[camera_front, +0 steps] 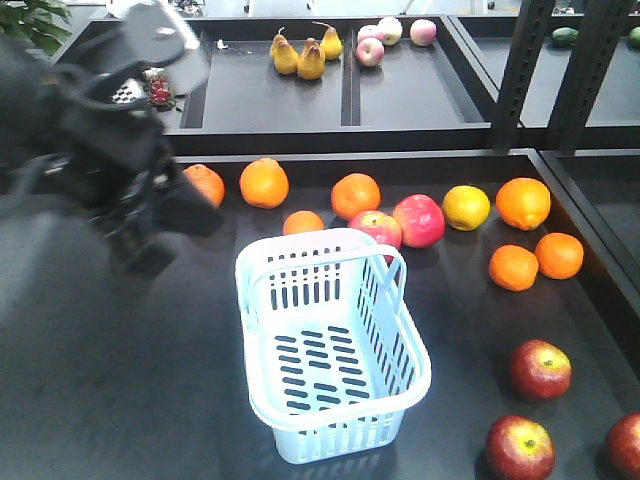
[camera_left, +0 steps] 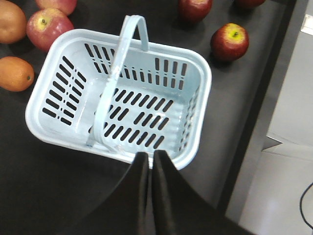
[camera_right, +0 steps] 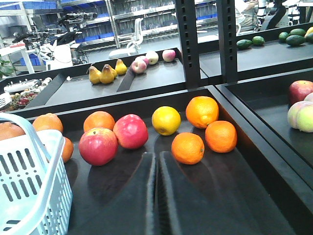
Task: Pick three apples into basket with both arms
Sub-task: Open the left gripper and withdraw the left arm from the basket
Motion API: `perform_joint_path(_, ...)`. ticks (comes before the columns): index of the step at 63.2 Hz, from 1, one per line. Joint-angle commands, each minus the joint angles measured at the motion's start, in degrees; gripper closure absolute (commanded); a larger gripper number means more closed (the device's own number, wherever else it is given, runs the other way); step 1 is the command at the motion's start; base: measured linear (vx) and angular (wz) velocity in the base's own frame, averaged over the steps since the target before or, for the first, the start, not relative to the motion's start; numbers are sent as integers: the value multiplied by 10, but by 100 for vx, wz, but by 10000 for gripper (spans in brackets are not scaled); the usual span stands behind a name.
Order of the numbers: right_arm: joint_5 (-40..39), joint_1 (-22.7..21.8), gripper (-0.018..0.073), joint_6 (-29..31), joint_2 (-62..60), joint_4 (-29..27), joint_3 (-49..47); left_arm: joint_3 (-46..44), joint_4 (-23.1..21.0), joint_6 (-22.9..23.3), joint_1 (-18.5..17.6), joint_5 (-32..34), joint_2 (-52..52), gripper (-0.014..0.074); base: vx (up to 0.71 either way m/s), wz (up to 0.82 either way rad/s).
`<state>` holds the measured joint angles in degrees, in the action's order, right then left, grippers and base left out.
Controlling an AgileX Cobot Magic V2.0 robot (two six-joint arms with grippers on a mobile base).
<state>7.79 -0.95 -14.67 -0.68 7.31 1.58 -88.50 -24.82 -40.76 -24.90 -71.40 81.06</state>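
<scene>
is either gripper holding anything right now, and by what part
Nothing is held. The left gripper is shut with nothing between its fingers, near the empty basket. The right gripper is shut and empty too.

The left arm (camera_front: 110, 170) is seen in the upper left of the front view as a blurred, bulky black mass built of blocky, angular sections. A pale grey housing (camera_front: 165, 40) with a glossy sheen is set at its top, and a small light perforated patch (camera_front: 125, 93) is visible just beneath. Dark cables (camera_front: 85, 85) are looped along the body.

At the bottom centre of the left wrist view, the left gripper (camera_left: 150, 159) is shown as two smooth black fingers, broad at the base and tapered to narrow tips, divided by a thin seam. At the bottom centre of the right wrist view, the right gripper (camera_right: 156, 159) is shown as two dark, blurred, slightly glossy fingers of the same tapered form.
</scene>
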Motion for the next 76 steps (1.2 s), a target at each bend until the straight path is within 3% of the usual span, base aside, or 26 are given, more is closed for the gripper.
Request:
perform_joint_path(1, -42, -2, 564, 3, -8, 1, 8, 29, -16, 7, -1, 16, -74, 604, 0, 0)
perform_joint_path(15, -42, -2, 564, 3, -8, 1, 8, 217, -13, 31, -1, 153, -221, 604, 0, 0)
perform_joint_path(32, -42, -2, 564, 3, -8, 1, 8, 509, -20, 104, -1, 332, -369, 604, 0, 0)
perform_joint_path(44, -42, -2, 564, 3, -8, 1, 8, 664, -86, 113, -1, 434, -465, 604, 0, 0)
perform_joint_path(53, -42, -2, 564, 3, -8, 1, 8, 706, -148, 112, -1, 494, -516, 604, 0, 0)
perform_joint_path(76, -42, -2, 564, 3, -8, 1, 8, 707, -149, 110, -1, 485, -534, 604, 0, 0)
